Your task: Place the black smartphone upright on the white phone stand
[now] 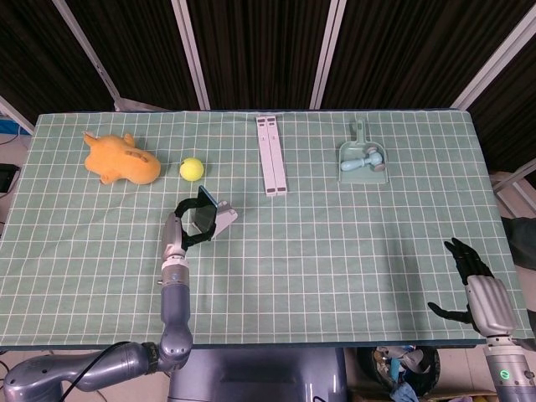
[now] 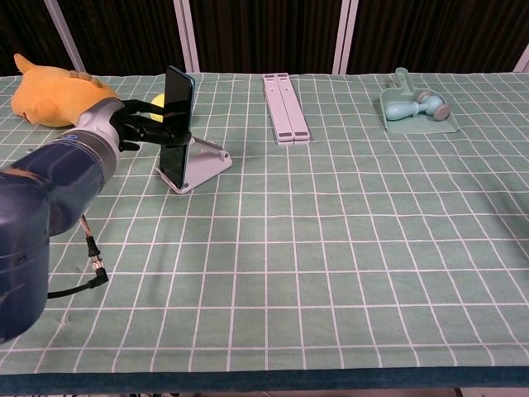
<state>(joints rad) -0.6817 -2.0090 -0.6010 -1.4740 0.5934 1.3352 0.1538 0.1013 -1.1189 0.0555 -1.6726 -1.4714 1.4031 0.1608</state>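
One yellow ball (image 1: 192, 169) lies just behind the white phone stand (image 1: 219, 219).

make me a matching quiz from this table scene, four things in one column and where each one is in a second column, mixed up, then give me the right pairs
Things:
1. black smartphone
2. yellow ball
3. orange plush toy
4. small dustpan with toy hammer

Places:
A. far right part of the table
B. far left part of the table
C. on the white phone stand, gripped by the left hand
D. between the plush toy and the folded white stand

Pairs: 1-C, 2-D, 3-B, 4-A
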